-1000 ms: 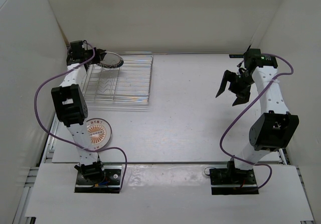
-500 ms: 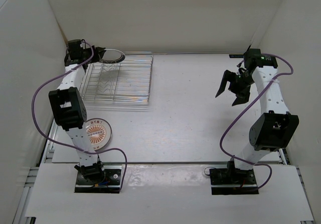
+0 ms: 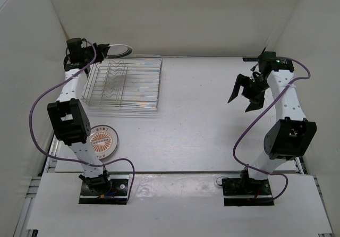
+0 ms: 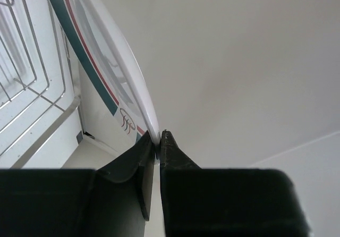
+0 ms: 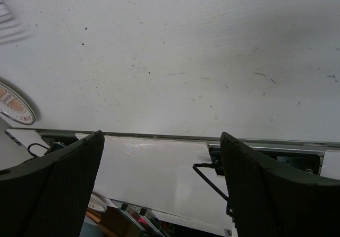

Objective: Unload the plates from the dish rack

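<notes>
Closest to the arm bases, on the left of the matte white table [image 3: 212, 115], there's a small round plate with an orange sunburst pattern [image 3: 102, 140] lying flat just beside the left arm's lower link, and the right wrist cam catches a sliver of it too [image 5: 15, 104]. The tabletop looks a bit scuffed, with small dark specks in the right wrist view. Over on the right side the right gripper [image 3: 239, 105] hangs above bare table with its black, finely textured fingers [image 5: 58, 189] spread wide apart and nothing between them, well away from everything else. Further back on the left sits the dish rack [image 3: 126, 85], a rectangular thing of thin shiny wire with straight parallel bars and wavy slot rows running across it. At its far-left corner the left gripper [image 3: 101, 51] is clamped down on the rim of the plate with teal and red rings [image 3: 118, 50], a glossy white plate showing just past the rack's back edge, near the rear wall. In the left wrist view that plate [image 4: 106, 61] stands on edge and tilted, with the two dark fingers pinching its rim right at the tips [image 4: 158, 138] and the rack wires [image 4: 26, 88] off to one side; can't tell whether it touches them. A purple cable [image 3: 42, 96] loops along the left arm, and plain white walls [image 3: 175, 14] box the whole setup in
</notes>
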